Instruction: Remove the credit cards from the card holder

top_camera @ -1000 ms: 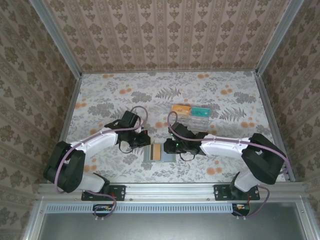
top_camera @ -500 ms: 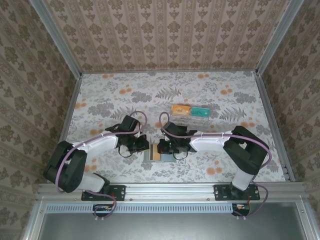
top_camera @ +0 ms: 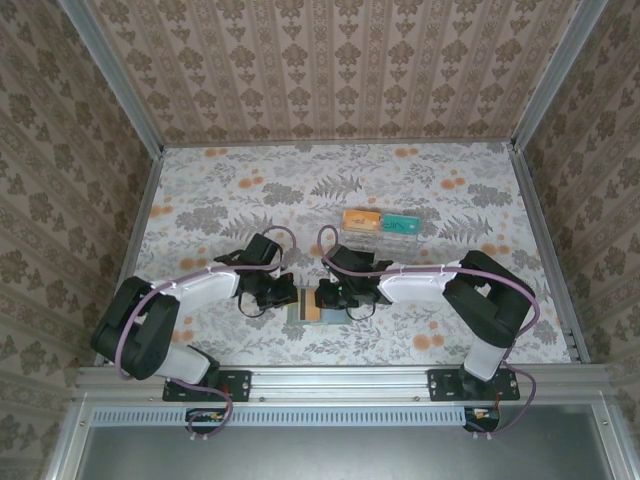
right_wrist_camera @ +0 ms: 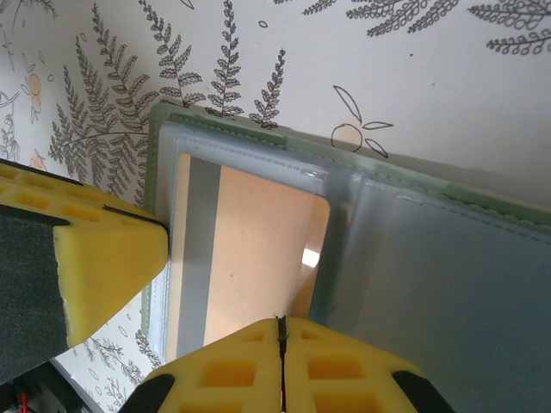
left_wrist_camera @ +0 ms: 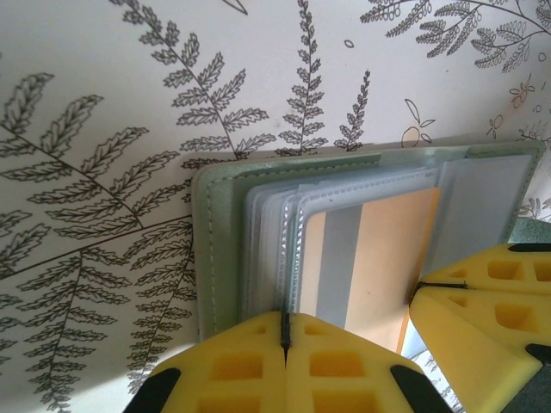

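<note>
Card holder (left_wrist_camera: 215, 249) lies open, tan-orange card (right_wrist_camera: 258, 249) seated inside — left gripper (left_wrist_camera: 284, 337) and right gripper (right_wrist_camera: 280, 334) each pressed together at its edge, any pinch unconfirmed.

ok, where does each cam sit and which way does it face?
Top external: above and behind the bases, looking down at the floral table; left arm and right arm meet over the grey-green bifold card holder.
Left wrist: looks down onto the open holder; left end effector at the bottom edge, yellow fingers together.
Right wrist: looks down onto the same holder; right end effector at the bottom edge.
Shared: both wrist views show the tan-orange plastic card in its clear sleeve.
</note>
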You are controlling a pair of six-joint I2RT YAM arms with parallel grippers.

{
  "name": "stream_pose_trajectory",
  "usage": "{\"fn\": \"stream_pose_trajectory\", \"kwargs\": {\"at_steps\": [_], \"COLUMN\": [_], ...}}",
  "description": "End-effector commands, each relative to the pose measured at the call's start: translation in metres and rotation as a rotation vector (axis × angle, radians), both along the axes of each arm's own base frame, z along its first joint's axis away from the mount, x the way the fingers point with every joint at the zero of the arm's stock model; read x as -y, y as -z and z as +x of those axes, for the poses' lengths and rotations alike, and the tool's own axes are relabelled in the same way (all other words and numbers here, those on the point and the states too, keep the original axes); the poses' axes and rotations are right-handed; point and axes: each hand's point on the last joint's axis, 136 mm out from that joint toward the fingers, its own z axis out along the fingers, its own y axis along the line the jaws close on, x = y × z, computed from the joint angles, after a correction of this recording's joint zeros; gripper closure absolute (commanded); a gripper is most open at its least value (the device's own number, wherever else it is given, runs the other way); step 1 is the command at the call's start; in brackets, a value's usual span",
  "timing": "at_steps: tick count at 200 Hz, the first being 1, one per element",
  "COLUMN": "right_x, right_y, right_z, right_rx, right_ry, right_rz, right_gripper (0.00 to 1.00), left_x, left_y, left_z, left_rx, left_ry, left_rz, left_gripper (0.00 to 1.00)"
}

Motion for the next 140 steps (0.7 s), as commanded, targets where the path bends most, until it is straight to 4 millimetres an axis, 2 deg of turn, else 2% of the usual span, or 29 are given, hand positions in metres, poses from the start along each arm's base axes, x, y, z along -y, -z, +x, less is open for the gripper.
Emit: {"fn": "stream_pose_trajectory", "kwargs": {"at_steps": [1, 56, 140], "right_x": [0.003, 0.014, 0.016], "right_y": [0.009, 0.011, -0.003], "right_z": [-0.006, -0.009, -0.008], "right_rx": [-0.033, -0.028, 0.0], "right_ry": [-0.007, -0.002, -0.005], "right_rz": [-0.03, -0.067, -0.06], "right_gripper": [0.9, 0.89, 0.86], "left_x": [-0.013, -0.015, -0.014], "left_y": [0.015, 0.019, 0.019], "left_z": [-0.011, -0.013, -0.013], "left_rx": [-0.057, -0.066, -0.064], "left_ry": [-0.011, -0.008, -0.002], "left_rz": [0.083, 0.095, 0.095], "left_gripper": [1.0, 1.0, 1.0]}}
